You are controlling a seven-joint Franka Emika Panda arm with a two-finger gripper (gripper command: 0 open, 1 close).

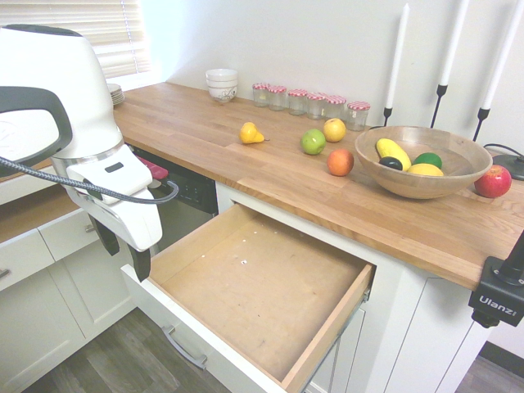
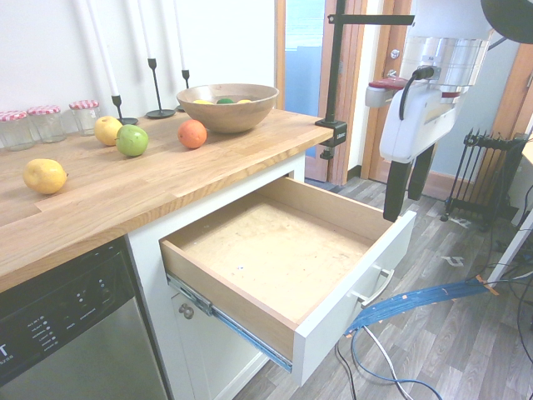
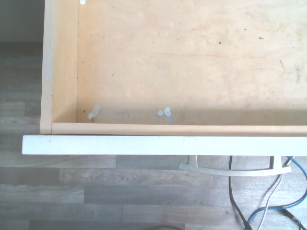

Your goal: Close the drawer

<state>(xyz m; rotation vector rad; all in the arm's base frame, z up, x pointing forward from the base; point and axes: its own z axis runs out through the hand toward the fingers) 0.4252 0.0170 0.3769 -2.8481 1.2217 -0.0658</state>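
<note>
drawer (image 1: 262, 286): open, bare | bowl (image 1: 385, 176): fruit inside

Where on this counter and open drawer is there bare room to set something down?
The drawer bottom is bare wall to wall. The countertop is free between the stacked bowls and the yellow fruit, and along its front edge. It is crowded by the jars, loose fruit and wooden bowl.

wooden countertop (image 1: 205, 131) bears loose fruit, a fruit bowl (image 1: 422, 160), jars (image 1: 311, 102), candlesticks, probably stacked bowls (image 1: 221, 84).
</note>
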